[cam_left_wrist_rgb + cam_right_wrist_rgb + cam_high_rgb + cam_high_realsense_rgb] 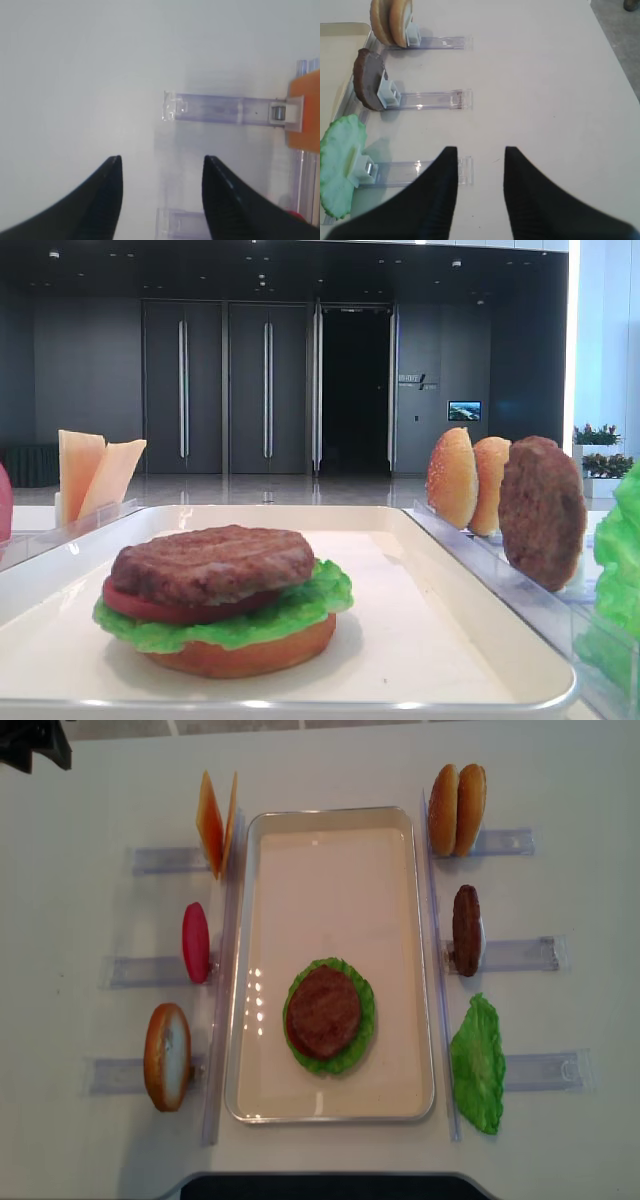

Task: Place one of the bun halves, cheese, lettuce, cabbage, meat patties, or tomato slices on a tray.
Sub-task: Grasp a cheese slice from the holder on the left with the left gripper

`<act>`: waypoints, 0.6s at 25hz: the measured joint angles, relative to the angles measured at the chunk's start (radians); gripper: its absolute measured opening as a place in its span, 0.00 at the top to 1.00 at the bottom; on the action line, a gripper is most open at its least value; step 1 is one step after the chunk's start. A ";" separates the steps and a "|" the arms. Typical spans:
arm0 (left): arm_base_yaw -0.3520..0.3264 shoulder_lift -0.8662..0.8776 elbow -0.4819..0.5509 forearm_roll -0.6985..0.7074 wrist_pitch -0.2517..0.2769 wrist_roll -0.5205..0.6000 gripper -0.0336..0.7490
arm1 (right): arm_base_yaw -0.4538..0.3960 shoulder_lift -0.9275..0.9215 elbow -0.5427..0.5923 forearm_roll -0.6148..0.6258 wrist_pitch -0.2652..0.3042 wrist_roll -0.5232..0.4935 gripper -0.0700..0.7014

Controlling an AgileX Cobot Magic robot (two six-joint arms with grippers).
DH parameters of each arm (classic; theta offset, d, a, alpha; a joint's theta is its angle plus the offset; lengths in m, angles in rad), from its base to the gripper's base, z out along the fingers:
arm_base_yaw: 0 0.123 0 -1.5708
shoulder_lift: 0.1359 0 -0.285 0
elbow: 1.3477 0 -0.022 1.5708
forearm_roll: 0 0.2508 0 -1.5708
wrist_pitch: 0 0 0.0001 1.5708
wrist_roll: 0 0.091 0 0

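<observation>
1. We see the left gripper (pixel 162 192) with jaws apart and empty; the cheese (pixel 306 110) stands ahead and right of them, racked on edge for grasping.
2. We see the right gripper (pixel 480 185) likewise spread, empty.
3. In the top view, the cheese's (pixel 215 823) faces point sideways, toward and away from the tray (pixel 330 870), its edge upward.

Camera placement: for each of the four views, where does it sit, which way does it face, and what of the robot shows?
Exterior high: low at the near rim of the cream-white rectangular tray, facing across the stacked burger toward dark doors; no robot.
Right wrist: above the white table, looking down past the open black right gripper at the round dark brown meat patty in its clear holder.
Left wrist: looking down past the open black left gripper at the thin orange cheese slice.
Realsense: overhead, straight down; part of the left gripper visible in the top-left corner.
Shared: both exterior views show the stacked burger.
</observation>
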 joint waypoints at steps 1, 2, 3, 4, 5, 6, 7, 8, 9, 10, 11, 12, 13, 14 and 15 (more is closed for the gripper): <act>0.000 0.027 -0.036 0.001 0.008 -0.007 0.46 | 0.000 0.000 0.000 0.000 0.000 0.000 0.58; 0.000 0.048 -0.059 0.001 0.012 -0.013 0.46 | 0.000 0.000 0.000 0.000 0.000 0.000 0.58; 0.000 0.071 -0.082 0.001 0.017 -0.015 0.46 | 0.000 0.000 0.000 0.000 0.000 0.000 0.58; 0.000 0.089 -0.100 0.002 0.022 -0.016 0.46 | 0.000 0.000 0.000 0.000 0.000 0.000 0.58; 0.000 0.104 -0.114 0.002 0.025 -0.018 0.46 | 0.000 0.000 0.000 0.000 0.000 0.000 0.58; 0.000 0.112 -0.123 0.003 0.025 -0.018 0.46 | 0.000 0.000 0.000 0.000 0.000 0.000 0.58; 0.000 0.120 -0.132 0.004 0.026 -0.019 0.46 | 0.000 0.000 0.000 0.000 0.000 0.000 0.58; 0.000 0.125 -0.139 0.005 0.026 -0.020 0.46 | 0.000 0.000 0.000 0.000 0.000 0.000 0.58; 0.000 0.127 -0.142 0.005 0.026 -0.022 0.46 | 0.000 0.000 0.000 0.000 0.000 0.000 0.58; 0.000 0.128 -0.143 0.005 0.027 -0.024 0.46 | 0.000 0.000 0.000 0.000 0.000 0.000 0.58; -0.006 0.128 -0.146 0.005 0.028 -0.030 0.46 | 0.000 0.000 0.000 0.000 0.000 0.000 0.58; -0.014 0.129 -0.147 0.012 0.029 -0.037 0.46 | 0.000 0.000 0.000 0.000 0.000 0.000 0.58; -0.026 0.130 -0.147 0.023 0.029 -0.041 0.46 | 0.000 0.000 0.000 0.000 0.000 0.000 0.58; -0.048 0.131 -0.147 0.037 0.029 -0.043 0.46 | 0.000 0.000 0.000 0.000 0.000 0.000 0.58; -0.077 0.133 -0.147 0.050 0.029 -0.050 0.46 | 0.000 0.000 0.000 0.000 0.000 0.000 0.58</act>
